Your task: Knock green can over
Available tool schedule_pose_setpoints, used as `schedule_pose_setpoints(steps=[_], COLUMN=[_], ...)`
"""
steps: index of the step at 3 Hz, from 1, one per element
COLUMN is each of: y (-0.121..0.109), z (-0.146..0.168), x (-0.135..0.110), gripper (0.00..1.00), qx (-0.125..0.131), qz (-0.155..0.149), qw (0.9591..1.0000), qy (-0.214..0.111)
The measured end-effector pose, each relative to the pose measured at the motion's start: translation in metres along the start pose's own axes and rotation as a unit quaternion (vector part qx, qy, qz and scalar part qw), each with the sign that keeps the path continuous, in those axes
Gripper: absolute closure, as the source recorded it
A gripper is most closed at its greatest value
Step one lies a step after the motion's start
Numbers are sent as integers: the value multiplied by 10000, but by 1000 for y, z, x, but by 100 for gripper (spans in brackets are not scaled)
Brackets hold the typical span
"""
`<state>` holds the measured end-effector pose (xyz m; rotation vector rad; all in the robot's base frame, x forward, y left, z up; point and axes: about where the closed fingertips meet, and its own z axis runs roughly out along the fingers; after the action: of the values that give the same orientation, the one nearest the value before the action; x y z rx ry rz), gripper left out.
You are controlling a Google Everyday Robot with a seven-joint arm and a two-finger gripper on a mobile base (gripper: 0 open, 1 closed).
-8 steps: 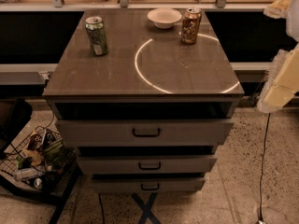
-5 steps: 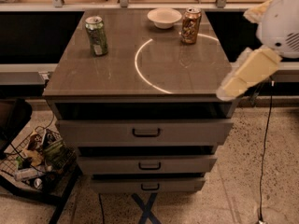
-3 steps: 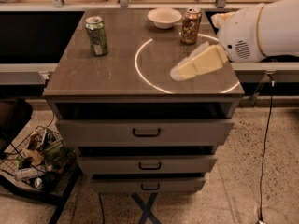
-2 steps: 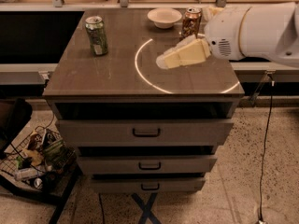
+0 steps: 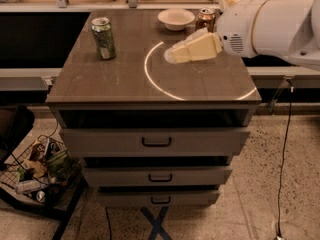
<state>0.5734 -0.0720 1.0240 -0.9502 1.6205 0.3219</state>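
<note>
Hovering end effector (image 5: 173, 54) near bowl (image 5: 175, 19), green can (image 5: 103, 38) well apart

Claw (image 5: 170, 55) outstretched leftward from white arm (image 5: 280, 26)

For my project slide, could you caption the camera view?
Claw hangs over the middle of the cabinet top, pointing toward the upright green can, not touching it.
</note>
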Motion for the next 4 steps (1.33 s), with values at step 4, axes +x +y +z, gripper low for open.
schedule_pose_setpoints(steps=[4], y=[-6], z=[173], x=[-38], gripper=[0], qx=[127], qz=[-222], qw=[9946], qy=[-1007])
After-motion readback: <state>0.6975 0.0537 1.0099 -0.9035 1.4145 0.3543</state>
